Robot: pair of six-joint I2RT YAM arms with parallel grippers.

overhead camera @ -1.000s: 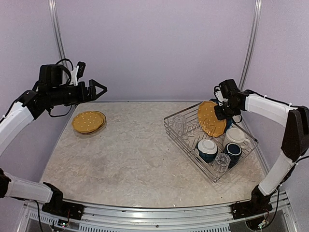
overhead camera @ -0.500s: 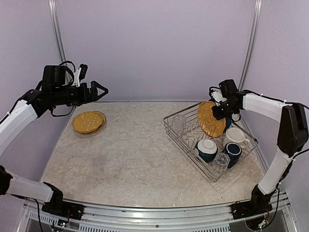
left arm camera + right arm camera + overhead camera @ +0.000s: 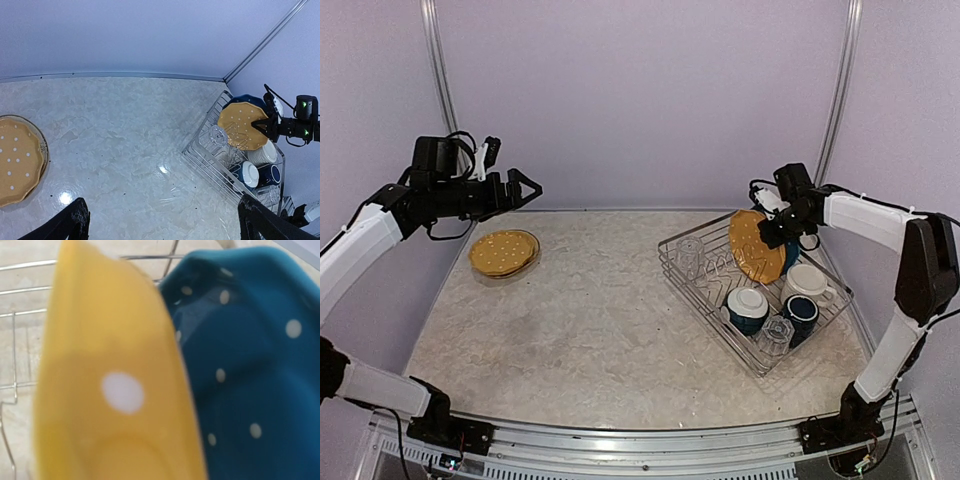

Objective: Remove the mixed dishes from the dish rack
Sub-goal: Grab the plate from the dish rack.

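The dish rack (image 3: 712, 296) stands at the right of the table. An orange plate (image 3: 753, 246) stands upright in it, with the blue white-dotted plate (image 3: 250, 365) just behind. My right gripper (image 3: 773, 224) is at the orange plate's top rim; its fingers are hidden in the right wrist view. The rack also holds two clear glasses (image 3: 690, 255) (image 3: 776, 335), the teal bowl (image 3: 748, 308), the navy mug (image 3: 802, 311) and the cream mug (image 3: 809, 283). My left gripper (image 3: 525, 187) is open and empty, high above the far left. The cream floral plate is not visible.
Another orange plate (image 3: 504, 252) lies flat at the far left of the table, on top of something whose rim alone shows (image 3: 45, 150). Purple walls close the back and sides. Metal posts stand in the back corners.
My right gripper has moved slightly left and closer onto the orange plate's top rim. My left arm has barely shifted.
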